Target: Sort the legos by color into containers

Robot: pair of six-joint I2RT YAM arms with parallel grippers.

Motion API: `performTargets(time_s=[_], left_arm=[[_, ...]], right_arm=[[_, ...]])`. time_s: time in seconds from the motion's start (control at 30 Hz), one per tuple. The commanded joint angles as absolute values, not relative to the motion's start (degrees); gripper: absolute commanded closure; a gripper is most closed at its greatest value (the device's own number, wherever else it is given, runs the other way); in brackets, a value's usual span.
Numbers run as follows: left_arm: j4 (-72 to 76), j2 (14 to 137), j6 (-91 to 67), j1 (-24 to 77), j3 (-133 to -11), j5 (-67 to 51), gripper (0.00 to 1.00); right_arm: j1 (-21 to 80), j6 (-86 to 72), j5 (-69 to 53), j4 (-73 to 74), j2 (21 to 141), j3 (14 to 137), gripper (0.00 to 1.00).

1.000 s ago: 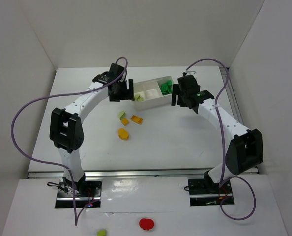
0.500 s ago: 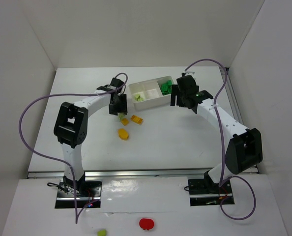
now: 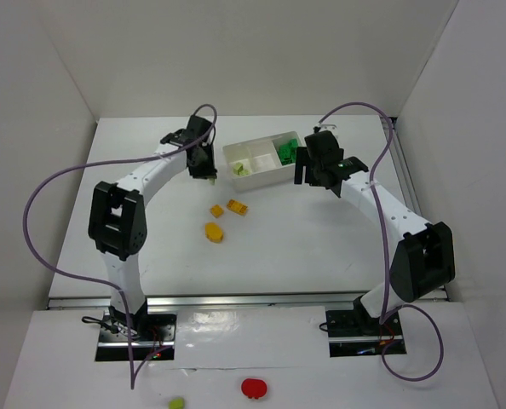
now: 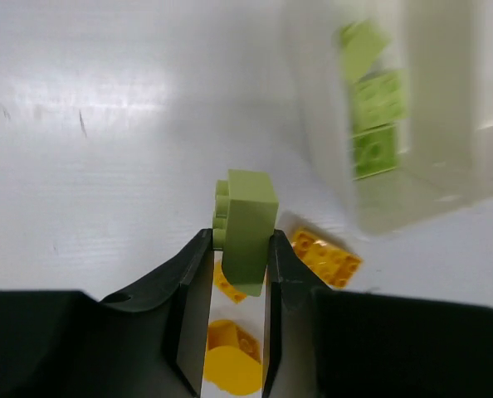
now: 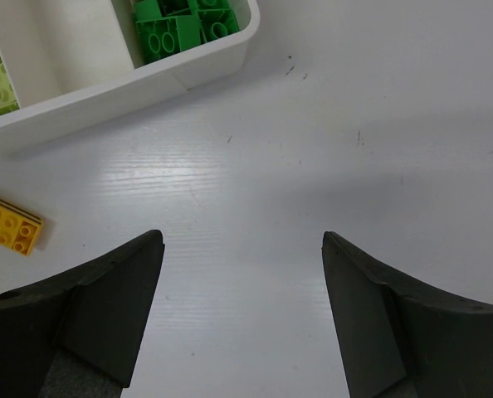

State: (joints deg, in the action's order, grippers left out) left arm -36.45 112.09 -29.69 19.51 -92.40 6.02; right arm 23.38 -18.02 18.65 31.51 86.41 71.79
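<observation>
Moved: lime brick [image 4: 251,207], lifted, clamped in left end effector [image 4: 240,242].
Right end effector [image 5: 241,249]: spread, empty.
Remaining: three orange legos [image 3: 213,232] loose.

Robotics lab booth (bare white panel walls [image 3: 261,51] around a white table [image 3: 304,230])

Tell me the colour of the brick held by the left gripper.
Lime green; the brick shows best in the left wrist view.

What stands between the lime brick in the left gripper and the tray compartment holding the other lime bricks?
Nothing visible. The left gripper holds the lime brick beside the tray, with only the tray's own wall to clear.
</observation>
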Motion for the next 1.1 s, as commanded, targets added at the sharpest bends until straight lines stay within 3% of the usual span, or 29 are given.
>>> performTargets(time_s=[0.0,0.3,0.37,0.4,0.43,0.47,0.57,0.63,0.73,0.9,1.07], left_arm=[[-35.8,107.5,-27.0,20.8,-100.7,1.5,0.77],[-39.3,123.0,-28.7,23.1,-121.7,0.7,0.75],[-39.8,127.1,-28.7,23.1,-125.8,0.7,0.71],[-40.3,127.9,-29.3,23.1,-126.6,0.7,0.65],[-40.3,128.4,-29.3,23.1,-126.7,-0.2,0.52],[-40.3,128.4,-29.3,23.1,-127.4,-0.9,0.29],[-40.3,127.5,-29.3,23.6,-127.4,-0.9,0.14],[-40.3,124.4,-28.6,23.6,-126.8,-1.6,0.12],[-40.3,117.3,-26.6,23.6,-121.7,-1.0,0.16],[-37.9,105.6,-22.9,23.6,-99.5,4.4,0.18],[-35.4,99.8,-21.1,23.6,-84.1,2.0,0.06]], right_arm=[[23.9,-18.3,19.2,31.0,86.3,73.8,0.16],[24.5,-19.3,18.6,31.6,85.0,73.8,0.16],[24.0,-19.9,17.9,31.6,84.3,73.8,0.16],[24.0,-19.9,17.9,31.6,83.8,73.8,0.16],[24.0,-19.9,17.9,32.1,83.8,73.8,0.16],[24.0,-19.9,17.9,32.1,83.8,73.8,0.16],[24.0,-20.4,16.4,32.1,85.0,74.4,0.16],[24.0,-20.4,15.8,31.4,85.5,74.4,0.16],[24.6,-20.4,15.8,30.8,86.7,74.4,0.16],[25.1,-20.4,15.8,29.6,86.7,73.2,0.16],[25.1,-20.4,15.2,29.6,88.0,73.2,0.16]])
